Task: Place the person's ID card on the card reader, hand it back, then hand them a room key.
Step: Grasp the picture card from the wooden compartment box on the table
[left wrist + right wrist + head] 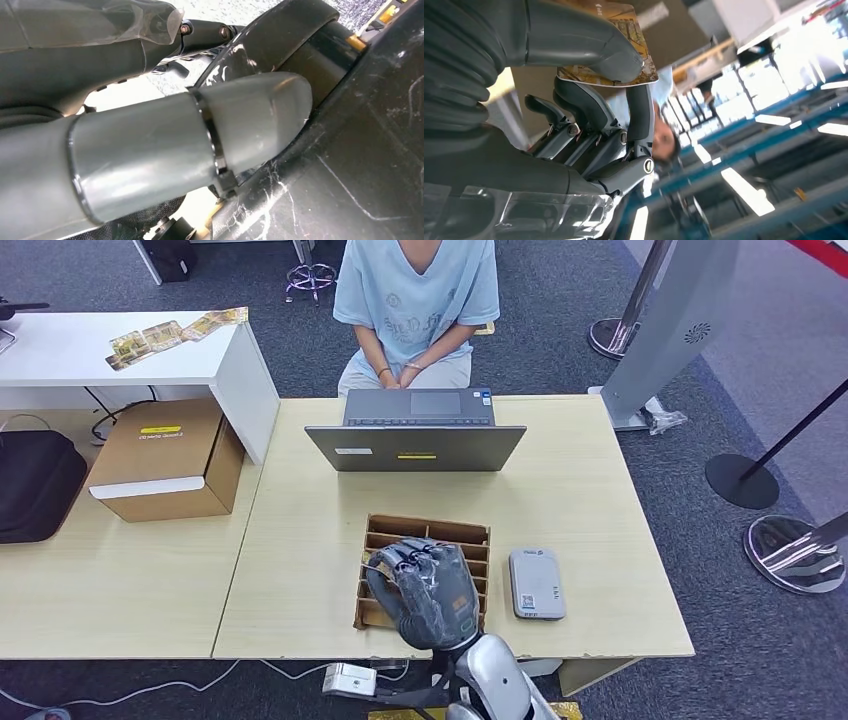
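Observation:
My right hand [425, 590] hangs over the wooden card box [428, 531] near the table's front edge, back of the hand up. In the right wrist view, the thumb [589, 45] and a finger pinch a gold patterned card [647, 70]. The grey card reader [536, 583] lies flat just right of the box, nothing on it. A person [415, 300] in a light blue shirt sits across the table behind an open laptop [416, 435], hands folded in the lap. My left hand [150, 145] hangs beside my body, thumb straight, holding nothing.
A cardboard box [165, 460] and a black bag [35, 485] sit on the adjoining table to the left. A white desk [215, 360] behind them carries several gold cards [175, 335]. Stanchion bases [745, 480] stand on the floor to the right.

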Robot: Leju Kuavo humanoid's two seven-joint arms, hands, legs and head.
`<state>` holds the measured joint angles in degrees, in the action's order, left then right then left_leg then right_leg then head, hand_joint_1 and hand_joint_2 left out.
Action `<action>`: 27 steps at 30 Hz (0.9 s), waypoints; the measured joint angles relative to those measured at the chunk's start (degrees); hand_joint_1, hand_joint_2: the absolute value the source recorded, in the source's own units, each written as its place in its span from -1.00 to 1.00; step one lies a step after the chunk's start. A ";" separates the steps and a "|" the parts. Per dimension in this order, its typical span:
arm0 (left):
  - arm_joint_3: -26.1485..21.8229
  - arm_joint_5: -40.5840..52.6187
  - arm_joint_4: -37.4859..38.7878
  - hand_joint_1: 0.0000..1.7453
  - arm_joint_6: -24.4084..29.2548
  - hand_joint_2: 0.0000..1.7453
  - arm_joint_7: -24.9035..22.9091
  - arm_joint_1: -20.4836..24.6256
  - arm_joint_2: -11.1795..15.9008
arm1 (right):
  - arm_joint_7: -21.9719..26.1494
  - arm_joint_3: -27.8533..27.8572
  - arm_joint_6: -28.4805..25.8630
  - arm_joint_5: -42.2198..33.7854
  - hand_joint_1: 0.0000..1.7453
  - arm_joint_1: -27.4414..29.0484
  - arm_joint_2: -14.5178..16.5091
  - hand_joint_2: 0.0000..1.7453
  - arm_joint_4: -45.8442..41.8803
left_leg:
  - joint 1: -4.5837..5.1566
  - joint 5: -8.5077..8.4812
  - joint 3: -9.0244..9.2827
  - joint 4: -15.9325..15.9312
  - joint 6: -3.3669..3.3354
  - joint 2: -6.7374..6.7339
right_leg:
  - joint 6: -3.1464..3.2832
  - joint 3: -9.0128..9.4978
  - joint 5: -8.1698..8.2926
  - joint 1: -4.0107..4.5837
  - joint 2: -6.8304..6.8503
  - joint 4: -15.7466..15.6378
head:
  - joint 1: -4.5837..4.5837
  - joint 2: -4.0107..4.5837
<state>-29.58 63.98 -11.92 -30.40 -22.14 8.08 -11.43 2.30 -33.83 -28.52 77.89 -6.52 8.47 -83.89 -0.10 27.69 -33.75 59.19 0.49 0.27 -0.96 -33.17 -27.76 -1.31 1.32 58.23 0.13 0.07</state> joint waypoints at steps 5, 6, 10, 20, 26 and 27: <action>0.42 0.13 0.00 -1.00 -0.01 -1.00 0.05 0.01 0.00 | -0.78 -0.02 -1.68 4.06 1.00 -1.88 -0.04 1.00 -0.16 | 0.00 0.00 0.00 0.00 0.00 0.01 | 0.00 0.01 0.01 0.00 0.00 0.01 | 0.00 0.00; 0.47 0.14 0.00 -1.00 0.00 -1.00 0.02 0.01 -0.01 | -0.83 -0.04 -1.82 4.49 1.00 -2.38 -0.04 1.00 -0.14 | 0.00 -0.01 0.01 0.00 0.00 0.01 | 0.00 0.02 0.01 0.00 0.00 0.01 | 0.00 0.00; 0.57 0.27 0.00 -1.00 0.02 -1.00 -0.02 0.02 -0.02 | -0.92 -0.24 -2.48 6.42 1.00 -5.13 -0.04 1.00 0.12 | 0.00 -0.01 0.01 0.00 0.00 0.01 | 0.00 0.02 0.01 0.00 0.00 0.02 | 0.00 0.00; 0.75 0.50 0.01 -1.00 -0.03 -1.00 -0.06 0.05 -0.07 | -0.59 -0.95 -2.88 7.67 1.00 -15.12 -0.02 1.00 2.15 | 0.01 -0.03 0.01 0.00 -0.01 0.03 | 0.01 0.03 0.02 -0.01 0.01 0.04 | 0.01 0.00; 0.75 0.49 -0.01 -1.00 -0.34 -1.00 -0.43 0.19 -0.07 | 0.18 -2.00 -0.17 6.47 1.00 -23.27 1.54 1.00 6.99 | 0.01 -0.07 0.02 0.00 0.01 0.02 | 0.02 0.03 0.03 -0.01 0.01 0.08 | 0.00 0.00; 0.75 0.47 -0.01 -1.00 -0.36 -1.00 -0.53 0.21 -0.07 | 0.36 -2.13 0.37 6.19 1.00 -24.88 2.00 1.00 8.31 | 0.00 -0.08 0.02 0.00 0.03 0.03 | 0.02 0.03 0.03 -0.01 0.01 0.09 | 0.01 0.00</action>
<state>-28.83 64.45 -11.93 -30.76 -22.67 8.29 -11.50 2.66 -35.96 -28.15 84.07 -31.40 10.47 -75.59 -0.09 27.61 -33.72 59.19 0.51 0.30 -0.94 -33.14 -27.73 -1.31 1.32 58.32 0.14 0.07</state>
